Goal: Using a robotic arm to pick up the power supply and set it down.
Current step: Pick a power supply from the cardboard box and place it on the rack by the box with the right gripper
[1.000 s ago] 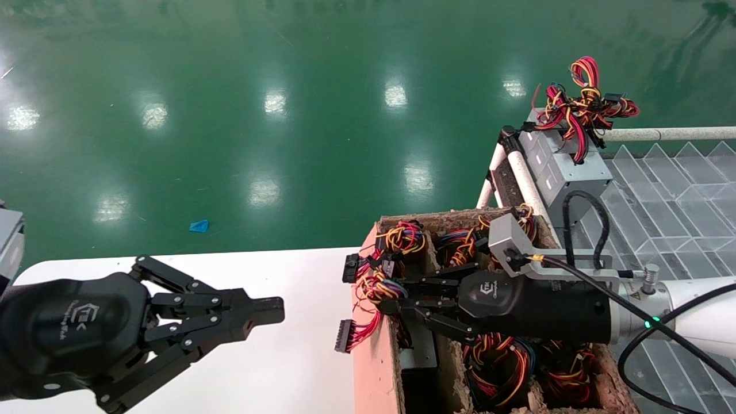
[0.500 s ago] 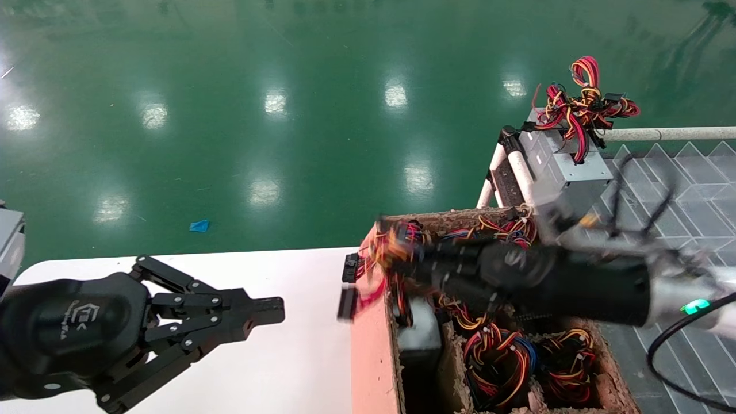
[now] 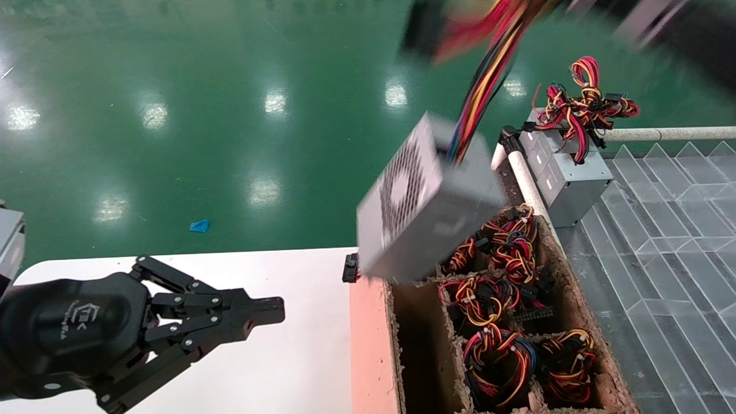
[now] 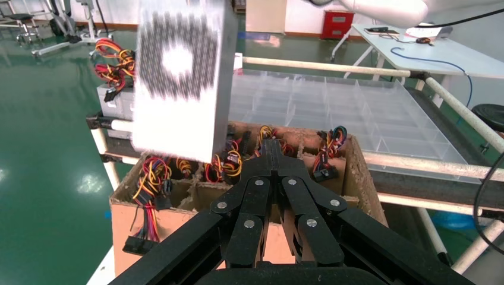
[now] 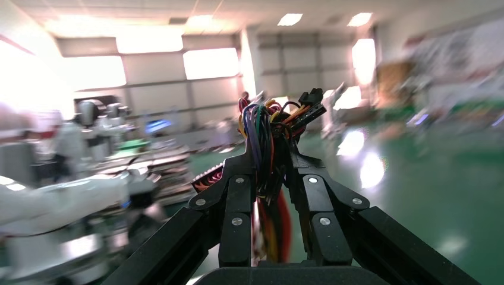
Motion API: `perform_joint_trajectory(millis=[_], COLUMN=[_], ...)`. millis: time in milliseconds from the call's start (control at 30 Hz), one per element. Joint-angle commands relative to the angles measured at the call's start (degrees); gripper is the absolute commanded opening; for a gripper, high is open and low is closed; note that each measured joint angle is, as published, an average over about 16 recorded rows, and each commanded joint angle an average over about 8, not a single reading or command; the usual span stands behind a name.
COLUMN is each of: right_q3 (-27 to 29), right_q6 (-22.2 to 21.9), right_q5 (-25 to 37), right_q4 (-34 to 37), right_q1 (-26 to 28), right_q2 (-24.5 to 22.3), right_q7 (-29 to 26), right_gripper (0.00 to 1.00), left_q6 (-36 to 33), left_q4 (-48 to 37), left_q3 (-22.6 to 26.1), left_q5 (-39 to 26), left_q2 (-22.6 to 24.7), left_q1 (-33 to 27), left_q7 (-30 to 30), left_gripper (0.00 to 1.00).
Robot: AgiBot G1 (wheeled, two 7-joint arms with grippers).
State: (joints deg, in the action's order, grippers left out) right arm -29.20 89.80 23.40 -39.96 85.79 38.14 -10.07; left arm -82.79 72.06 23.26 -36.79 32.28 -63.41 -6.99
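The power supply, a grey metal box with a slotted fan grille, hangs tilted in the air above the crate's far left cell. It also shows in the left wrist view as the power supply. Its wire bundle runs up to the top edge of the head view. My right gripper is shut on that wire bundle, high up and mostly outside the head view. My left gripper is parked shut over the white table, empty; its fingertips point toward the crate.
A cardboard crate with dividers holds several coiled wire bundles. Another power supply with a wire tangle sits beside a white pipe rail. A clear gridded tray lies on the right. The white table is on the left.
My right gripper has risen fast out of the crate, pulling the power supply up by its wires until it hangs free. The left arm has not moved.
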Motion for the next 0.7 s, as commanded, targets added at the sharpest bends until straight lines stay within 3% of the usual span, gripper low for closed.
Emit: perform_joint_trajectory(millis=[33, 333, 700], right_q3=[1.0, 4.2, 6.8], right_q6=[-0.5, -5.2, -14.2], right_q5=[-1.5, -2.8, -6.5], right_q4=[0.3, 1.6, 2.9], right_q1=[1.1, -1.0, -13.8], right_q2=[-1.2, -9.8, -19.0], right_q7=[1.2, 5.2, 9.3], right_gripper=[0.00, 0.00, 0.00], left_q6=[0.0, 0.0, 0.0], left_q4=[0.0, 0.0, 0.0], left_q3=[0.0, 0.0, 0.0], left_q5=[0.0, 0.0, 0.0], left_q2=[0.0, 0.0, 0.0], left_q1=[0.0, 0.0, 0.0], left_q7=[0.0, 0.0, 0.0], left_gripper=[0.00, 0.00, 0.00])
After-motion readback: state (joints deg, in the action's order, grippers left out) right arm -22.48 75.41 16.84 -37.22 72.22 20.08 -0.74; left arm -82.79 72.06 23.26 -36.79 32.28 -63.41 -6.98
